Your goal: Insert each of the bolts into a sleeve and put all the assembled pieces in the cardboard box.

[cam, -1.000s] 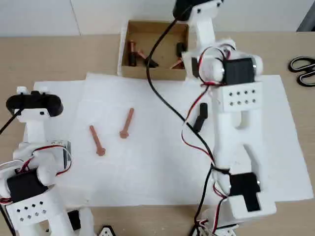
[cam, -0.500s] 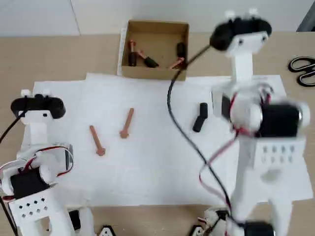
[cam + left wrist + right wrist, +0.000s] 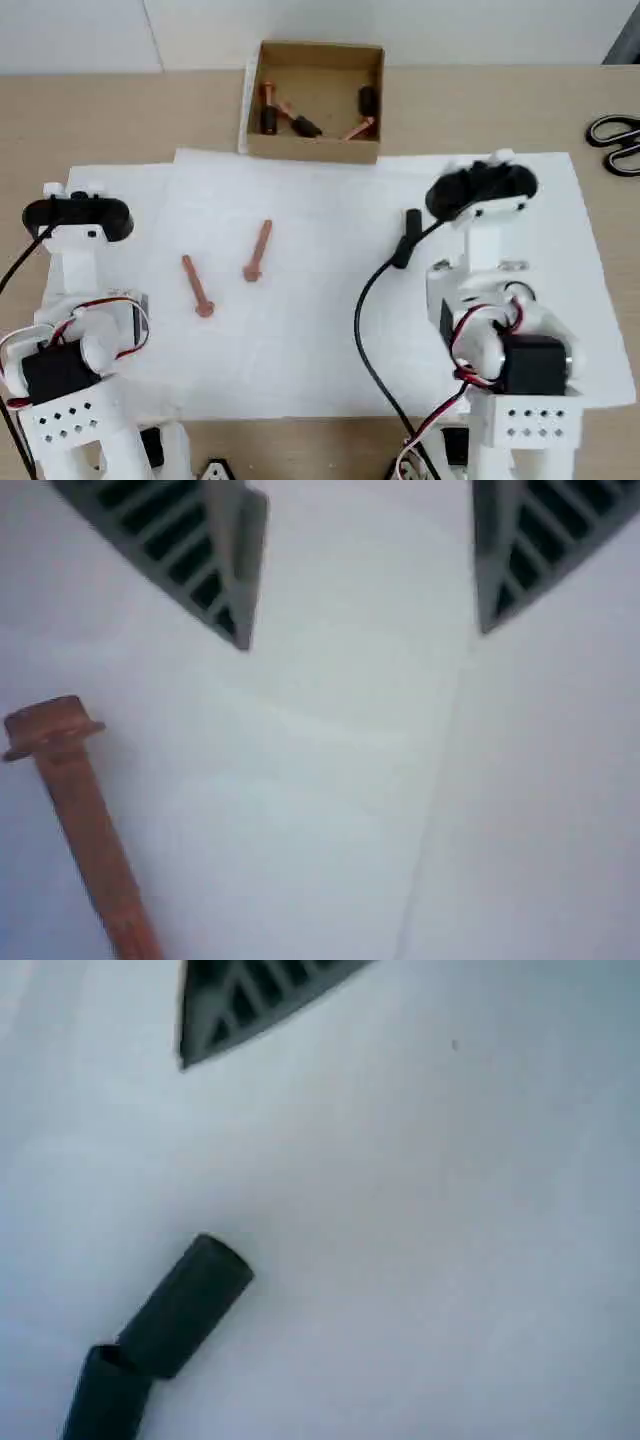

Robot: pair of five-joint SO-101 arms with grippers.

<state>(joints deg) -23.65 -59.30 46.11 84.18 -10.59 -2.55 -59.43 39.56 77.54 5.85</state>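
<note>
Two sheets of white foam [image 3: 320,330], overlapping, cover most of a pale wooden table [image 3: 120,110], and a white wall runs along its far edge. A pair of scissors [image 3: 615,140] lies on the bare wood, well away from everything else.

The cardboard box [image 3: 312,150] sits at the far edge of the foam. Dark sleeves with copper bolts in them lie inside it (their exact count is hard to make out, since some overlap).

On the foam, one loose bolt [image 3: 197,285] lies near a second bolt [image 3: 258,250], the two apart from each other. Two empty black sleeves, the first sleeve [image 3: 411,222] and the second sleeve [image 3: 401,250], lie end to end and touching; in the right wrist view the second is cut off by the frame edge.

The left gripper [image 3: 360,580] hangs over the foam with its jaws spread wide and nothing between them. A bolt lies just beside it, its shank cut off at the frame edge.

The right gripper [image 3: 255,1000] is above the foam near the sleeves; whether it is open or closed cannot be told, as only part of it is in frame.
</note>
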